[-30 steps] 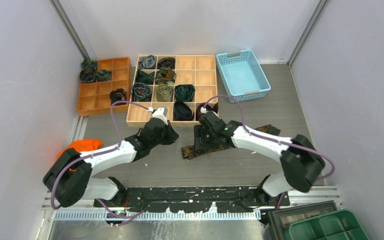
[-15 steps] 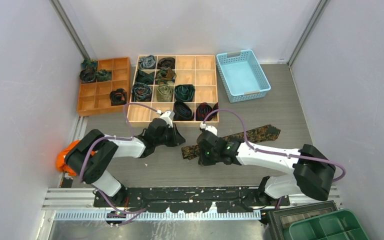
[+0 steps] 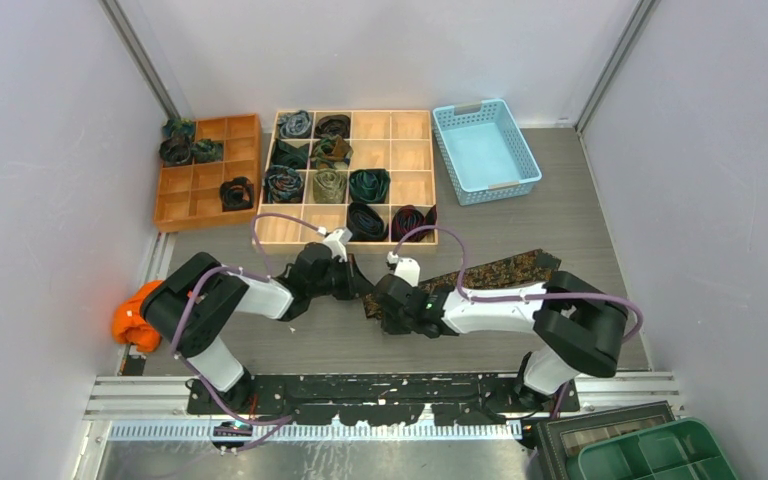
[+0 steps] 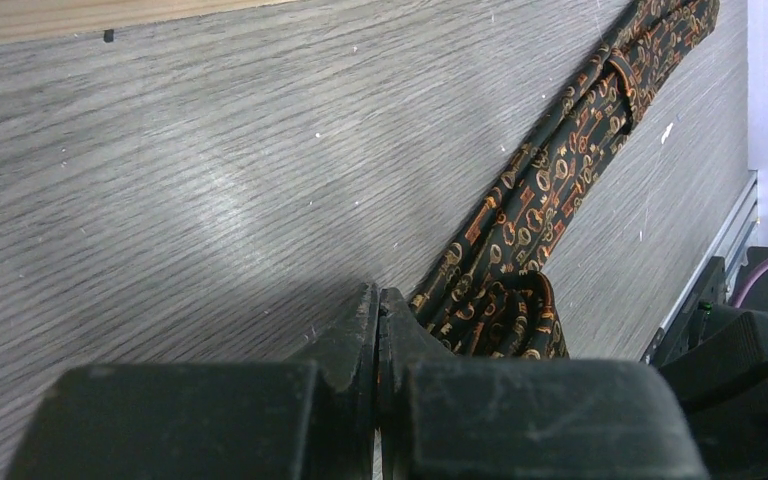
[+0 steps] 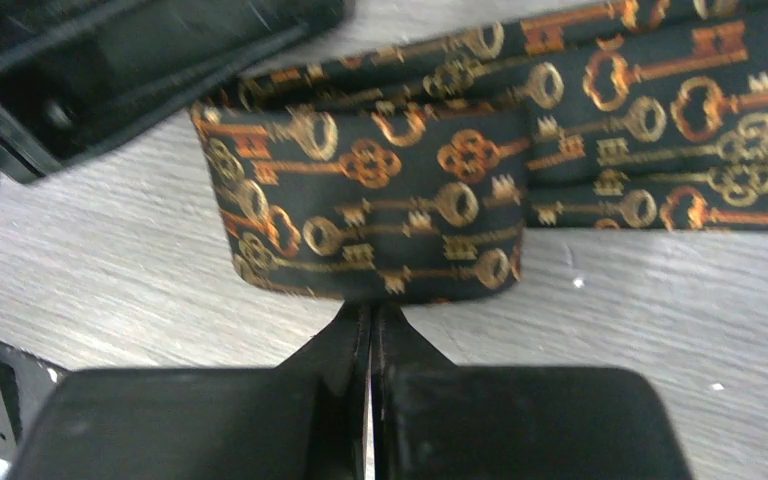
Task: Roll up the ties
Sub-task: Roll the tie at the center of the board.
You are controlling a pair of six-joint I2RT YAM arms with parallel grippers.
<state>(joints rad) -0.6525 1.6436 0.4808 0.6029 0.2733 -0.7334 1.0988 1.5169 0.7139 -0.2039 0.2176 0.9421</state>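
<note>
- left fingers (image 4: 345,335) clenched, empty, just beside tie (image 4: 530,200) end
- right fingers (image 5: 338,345) clenched, tips touching tie's folded end; grip unclear
- tie lies diagonal on counter (image 4: 160,150), near end between both fingers

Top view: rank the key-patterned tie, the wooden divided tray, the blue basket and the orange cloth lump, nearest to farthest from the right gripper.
From the right gripper:
1. key-patterned tie: its folded end lies at the fingertips, and the rest runs off to the right.
2. wooden divided tray: behind, slightly left.
3. blue basket: back right.
4. orange cloth lump: far left edge.
</note>
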